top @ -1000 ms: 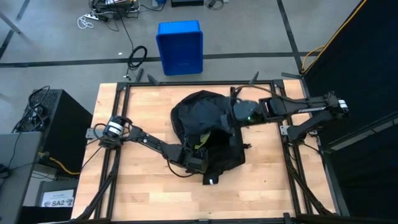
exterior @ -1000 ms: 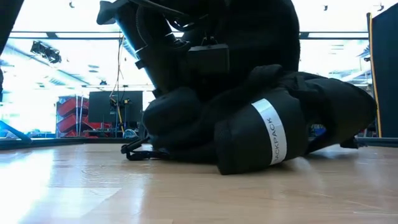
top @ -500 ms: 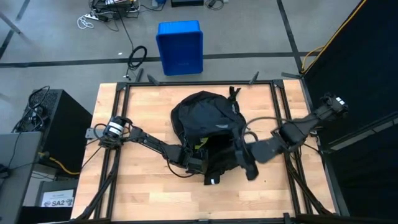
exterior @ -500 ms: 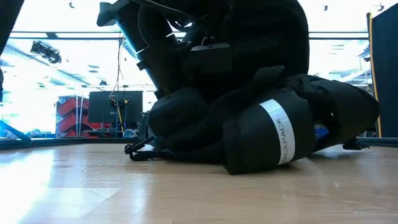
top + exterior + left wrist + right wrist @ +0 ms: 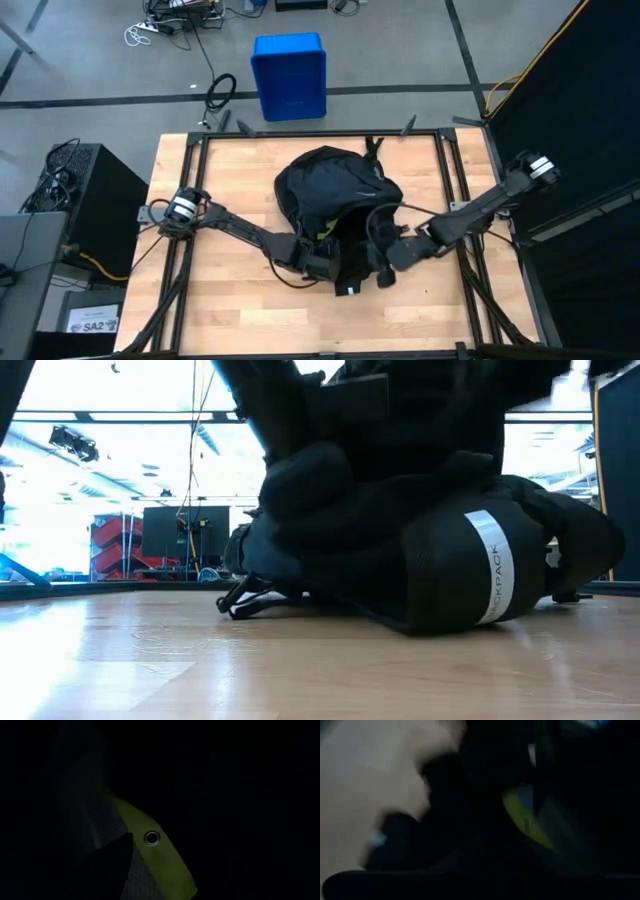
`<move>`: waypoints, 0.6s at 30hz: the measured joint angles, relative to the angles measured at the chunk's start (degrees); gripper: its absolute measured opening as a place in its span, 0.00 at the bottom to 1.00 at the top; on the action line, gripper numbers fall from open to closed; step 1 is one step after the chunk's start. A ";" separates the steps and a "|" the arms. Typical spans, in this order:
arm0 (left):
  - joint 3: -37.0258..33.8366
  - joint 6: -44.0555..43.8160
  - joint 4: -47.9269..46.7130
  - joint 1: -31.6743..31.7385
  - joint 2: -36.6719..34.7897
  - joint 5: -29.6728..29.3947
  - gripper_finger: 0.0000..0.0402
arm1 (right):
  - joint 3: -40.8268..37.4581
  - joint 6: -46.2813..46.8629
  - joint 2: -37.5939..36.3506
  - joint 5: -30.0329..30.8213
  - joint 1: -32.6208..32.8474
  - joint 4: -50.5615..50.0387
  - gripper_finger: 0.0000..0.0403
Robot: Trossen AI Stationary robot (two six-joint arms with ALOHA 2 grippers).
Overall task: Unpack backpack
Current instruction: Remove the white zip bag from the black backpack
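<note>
Two arms were at the backpack, which lay near the middle of the wooden worktop, its open mouth turned toward the near edge. The left tool was at that opening, and its wrist view showed only a dark interior with a yellow-green lining panel bearing a metal eyelet. Whether its fingers stood apart or together could not be told. The right tool sat low beside the opening on the other side; its wrist view was blurred and its fingers' setting likewise could not be told, nor any grip confirmed.

Judged step: early unpacking, with the mouth being held or spread for access. No item was seen outside the bag.

Judged next move: one tool would need a firm hold on the flap edge, lifting it clear, while the other reached inside. Slack fabric could collapse over the opening. A blue plastic bin stood on the floor beyond the worktop.
</note>
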 joint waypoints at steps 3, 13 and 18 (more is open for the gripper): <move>1.11 -0.02 -2.61 -0.25 -0.02 -2.54 0.70 | -4.80 4.46 0.00 -0.07 -2.53 1.59 0.18; 0.89 -4.91 -2.42 1.73 0.50 1.69 0.70 | -13.67 8.31 -0.02 -4.54 -3.48 13.31 0.15; 0.89 -4.70 -1.64 2.17 3.24 4.82 0.70 | -14.69 8.36 -0.04 -4.89 -3.29 15.41 0.15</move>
